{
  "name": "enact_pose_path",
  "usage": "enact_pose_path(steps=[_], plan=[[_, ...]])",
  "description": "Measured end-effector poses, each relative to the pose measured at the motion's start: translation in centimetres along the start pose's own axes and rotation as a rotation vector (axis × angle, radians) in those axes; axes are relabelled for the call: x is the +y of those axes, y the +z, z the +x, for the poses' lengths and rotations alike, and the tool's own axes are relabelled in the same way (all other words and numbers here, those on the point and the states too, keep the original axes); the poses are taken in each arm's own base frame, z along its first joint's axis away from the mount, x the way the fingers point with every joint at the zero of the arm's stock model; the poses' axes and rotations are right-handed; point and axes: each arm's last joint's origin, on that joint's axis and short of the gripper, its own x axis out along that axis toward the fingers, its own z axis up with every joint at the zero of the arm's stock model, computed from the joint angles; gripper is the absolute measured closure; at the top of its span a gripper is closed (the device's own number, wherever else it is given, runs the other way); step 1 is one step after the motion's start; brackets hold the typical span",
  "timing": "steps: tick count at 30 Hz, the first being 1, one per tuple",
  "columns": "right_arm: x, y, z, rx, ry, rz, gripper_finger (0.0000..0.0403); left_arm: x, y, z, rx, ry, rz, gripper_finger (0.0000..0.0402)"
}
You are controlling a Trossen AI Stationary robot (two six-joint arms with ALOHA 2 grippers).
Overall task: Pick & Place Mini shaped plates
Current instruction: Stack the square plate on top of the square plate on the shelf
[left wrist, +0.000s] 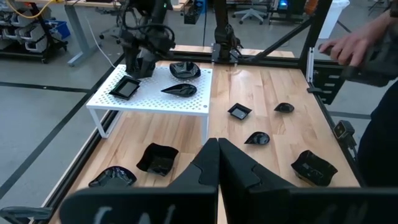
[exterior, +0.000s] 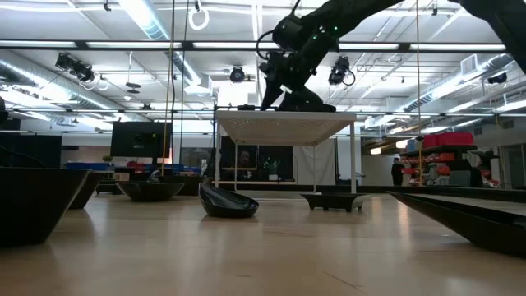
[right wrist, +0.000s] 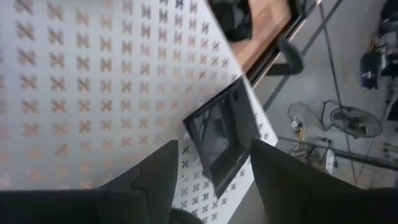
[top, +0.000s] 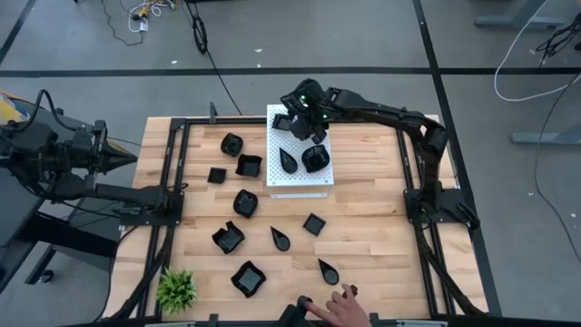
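Hovering over the white board (top: pixel 300 186), right gripper (right wrist: pixel 214 165) half open, empty.
Its fingers straddle a square plate (right wrist: pixel 217 134) lying flat near the board's corner, probably just released; left gripper (left wrist: pixel 217 163) waits shut off-table.

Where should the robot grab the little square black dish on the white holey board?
Probably by two opposite raised edges of the small square glossy black dish, coming straight down. It lies flat near a corner of the white perforated board, and the open right gripper hangs over it, fingers either side.
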Motion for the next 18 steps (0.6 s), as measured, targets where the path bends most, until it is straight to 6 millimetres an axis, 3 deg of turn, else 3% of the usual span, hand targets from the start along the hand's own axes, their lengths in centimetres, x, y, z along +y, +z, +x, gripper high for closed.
enact_pose_path(steps=[18], plan=[[-0.15,-0.21,1.04,0.065,-0.027,-0.073,0.0199,0.00,0.01,0.01,0.000,0.000,0.000,0.0399]])
